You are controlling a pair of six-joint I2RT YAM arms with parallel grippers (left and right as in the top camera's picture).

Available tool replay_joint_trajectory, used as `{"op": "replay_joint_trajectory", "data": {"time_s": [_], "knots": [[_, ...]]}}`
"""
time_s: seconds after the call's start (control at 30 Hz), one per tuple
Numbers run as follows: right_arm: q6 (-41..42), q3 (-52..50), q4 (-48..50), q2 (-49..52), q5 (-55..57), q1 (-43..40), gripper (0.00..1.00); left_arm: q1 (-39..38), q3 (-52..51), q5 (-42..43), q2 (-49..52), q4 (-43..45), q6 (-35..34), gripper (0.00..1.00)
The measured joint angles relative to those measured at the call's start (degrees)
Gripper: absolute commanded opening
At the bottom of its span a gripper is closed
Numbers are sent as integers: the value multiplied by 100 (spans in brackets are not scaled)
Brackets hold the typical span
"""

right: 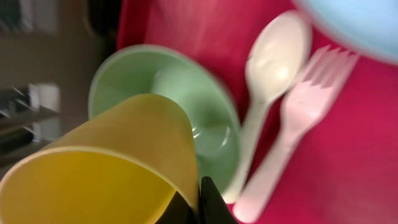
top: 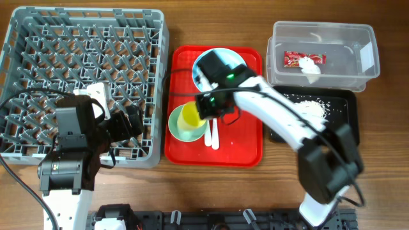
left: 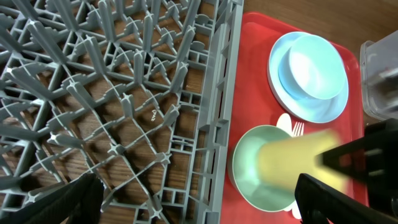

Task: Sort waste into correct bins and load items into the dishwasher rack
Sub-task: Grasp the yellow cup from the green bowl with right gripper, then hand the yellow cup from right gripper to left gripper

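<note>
Yellow cup (top: 190, 115) over green bowl (top: 177, 130)

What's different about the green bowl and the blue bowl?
The green bowl is pale green; the blue bowl is pale blue. The green bowl sits straight on the red tray, while the blue bowl rests on a plate. The right end effector holds the yellow cup tilted over the green bowl, away from the blue bowl. Both are round, upright and look empty.

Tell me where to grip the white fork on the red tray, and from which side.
Take the fork mid-handle, straight from above, fingers across its narrow width. It lies flat on the red tray, bare on one side; the spoon nears it toward the handle end.
</note>
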Motion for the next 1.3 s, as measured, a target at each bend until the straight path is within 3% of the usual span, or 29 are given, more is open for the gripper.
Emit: {"op": "replay_joint_trajectory", "data": {"time_s": [0.2, 0.4, 0.5, 0.7, 0.93, 1.2, 1.3], "knots": [[-2, 153, -203, -1565, -24, -1379, 4, 0, 0, 199, 0, 271, 0, 100], [-400, 179, -623, -1976, -988, -2127, 4, 0, 0, 1051, 195, 927, -264, 100], [-518, 129, -629, -1976, -1541, -2168, 4, 0, 0, 1674, 470, 1126, -417, 100], [-710, 83, -614, -1976, -2503, -2164, 4, -9, 2, 3687, 1193, 2035, -693, 100], [-745, 81, -297, -1976, -3427, -2164, 4, -59, 13, 5930, 1989, 3661, -1040, 100], [-743, 81, -15, -1976, -4223, -2164, 4, -931, 28, 6568, 2269, 5525, -1777, 100], [-743, 79, 98, -1976, -4551, -2164, 4, -1132, 31, 6559, 2269, 5733, -1985, 100]]}}
